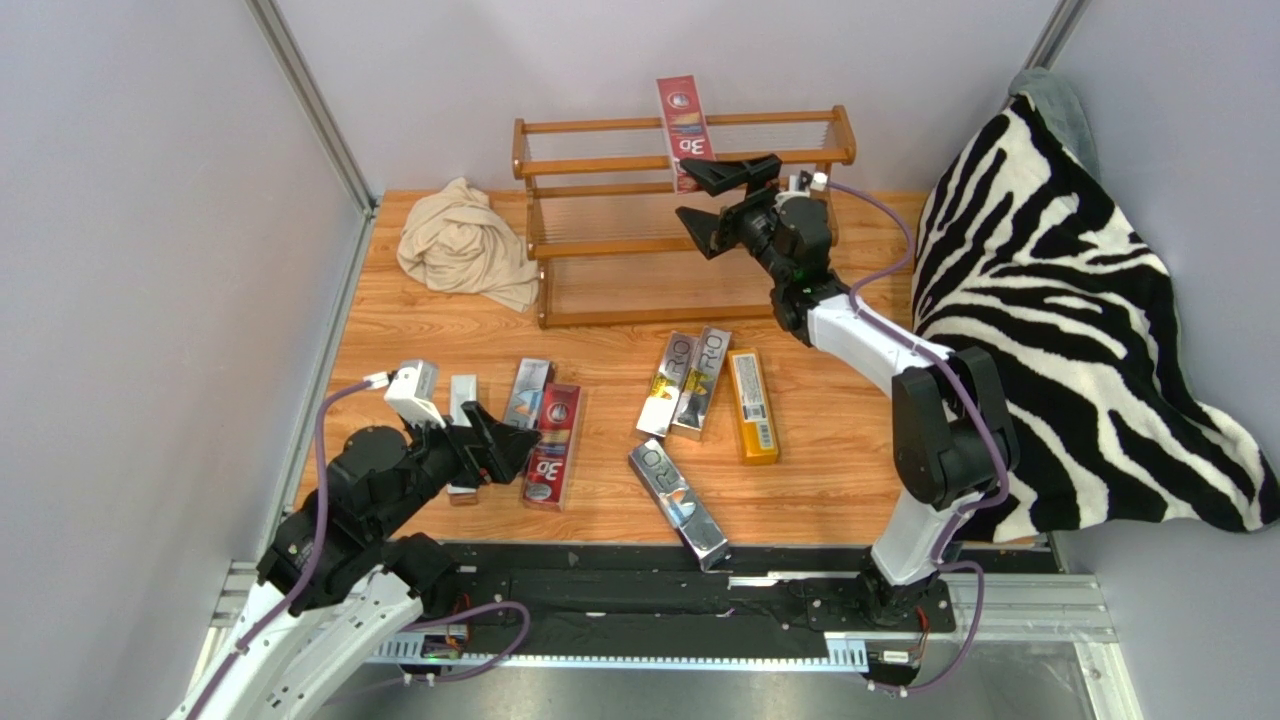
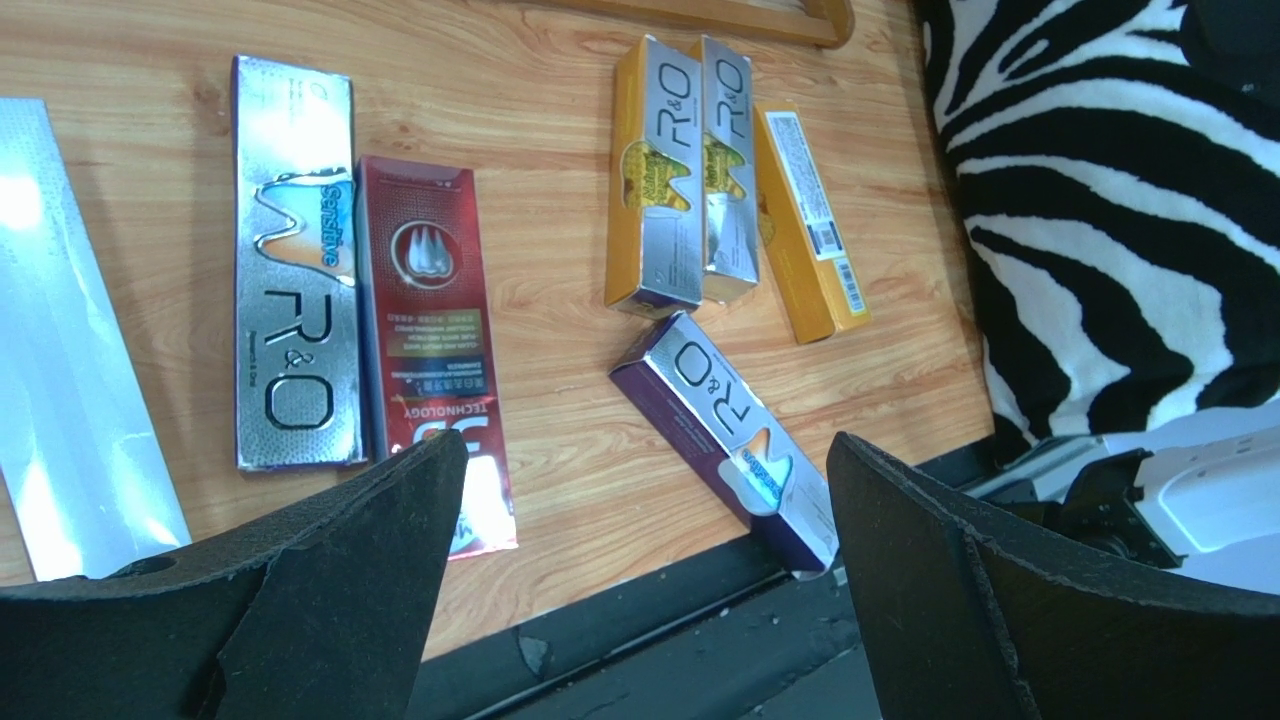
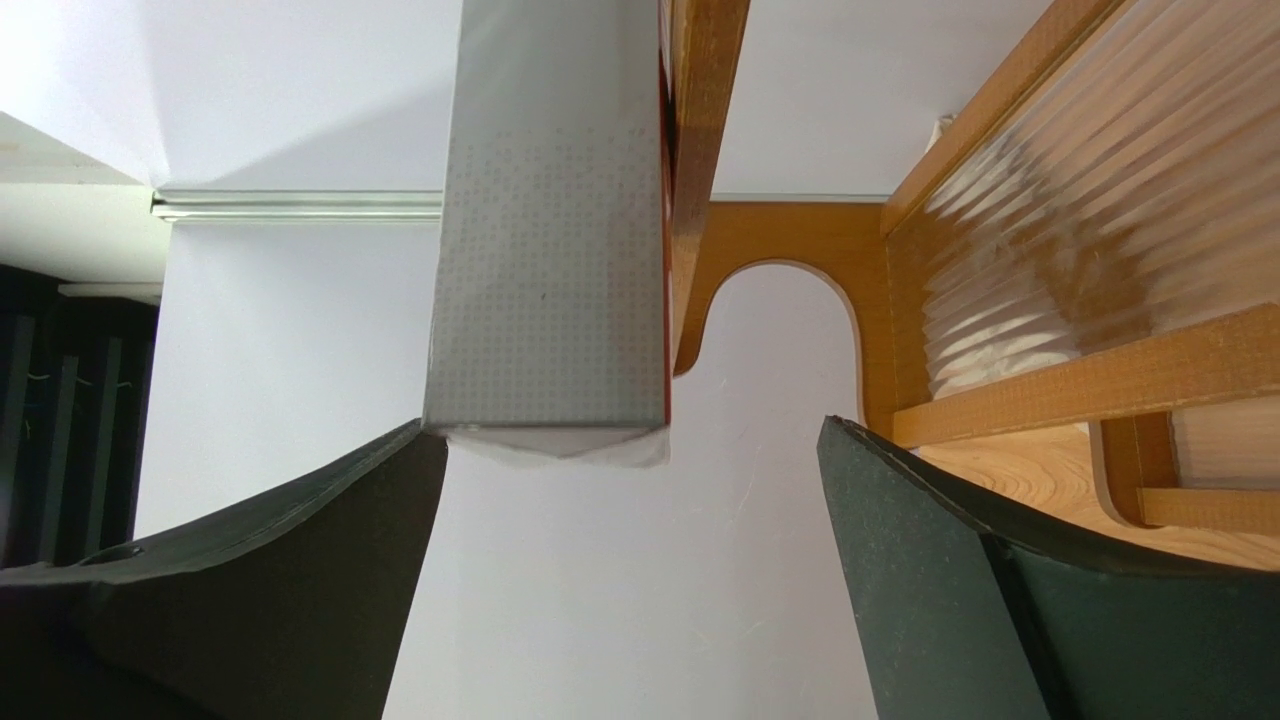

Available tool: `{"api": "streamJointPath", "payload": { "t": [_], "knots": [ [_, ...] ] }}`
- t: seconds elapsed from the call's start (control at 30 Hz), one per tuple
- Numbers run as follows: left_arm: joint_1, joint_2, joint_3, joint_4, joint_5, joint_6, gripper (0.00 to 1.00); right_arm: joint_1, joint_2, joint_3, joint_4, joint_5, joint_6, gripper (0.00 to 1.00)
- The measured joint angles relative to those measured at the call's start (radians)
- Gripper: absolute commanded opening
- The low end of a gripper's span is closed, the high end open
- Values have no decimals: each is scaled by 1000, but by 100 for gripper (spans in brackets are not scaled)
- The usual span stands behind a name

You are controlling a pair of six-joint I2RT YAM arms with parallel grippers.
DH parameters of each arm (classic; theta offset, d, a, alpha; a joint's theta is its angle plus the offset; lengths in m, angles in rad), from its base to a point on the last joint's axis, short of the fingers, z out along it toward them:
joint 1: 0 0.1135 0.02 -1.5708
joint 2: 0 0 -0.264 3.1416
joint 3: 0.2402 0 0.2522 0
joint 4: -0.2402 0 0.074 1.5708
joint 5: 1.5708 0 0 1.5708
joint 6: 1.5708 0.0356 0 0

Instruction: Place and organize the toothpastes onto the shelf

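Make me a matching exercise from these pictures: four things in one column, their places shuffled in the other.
1 beige cloth
2 orange carton
3 zebra blanket
4 right pincer

A at the shelf's upper rails
B draped over the table's right side
C beside the shelf's left end
D flat, right of two silver cartons

Pairs: 1-C, 2-D, 3-B, 4-A

Kind of place: a robot test cell in a lab, not a home or a shop.
Walls: plain pale panels [image 1: 150,225] close in the table [image 1: 601,353] on its left, far and right sides, joined by bare metal corner posts [image 1: 308,98].
Mounting: two arms [image 1: 932,435] bolted to a black rail [image 1: 646,593] at the table's near edge, with purple cables [image 1: 319,503] running loose along them.
Props: staged goods. A wooden shelf [image 1: 676,240] stands at the table's far edge, toothpaste cartons [image 1: 751,402] lie scattered on the table, and a zebra-striped blanket [image 1: 1052,300] is draped at its right side.
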Motion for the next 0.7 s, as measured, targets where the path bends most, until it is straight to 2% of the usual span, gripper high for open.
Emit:
{"api": "streamJointPath", "payload": {
  "t": [0.23,0.43,0.7],
  "knots": [
    [0,12,0,1,-5,19,99,-9,-98,-150,69,-34,0,100],
    [0,77,3,2,-13,42,99,-16,-282,-378,89,-64,-29,100],
    [0,197,4,10,-22,66,99,-22,-539,-512,-120,-111,-229,99]
  ]
}}
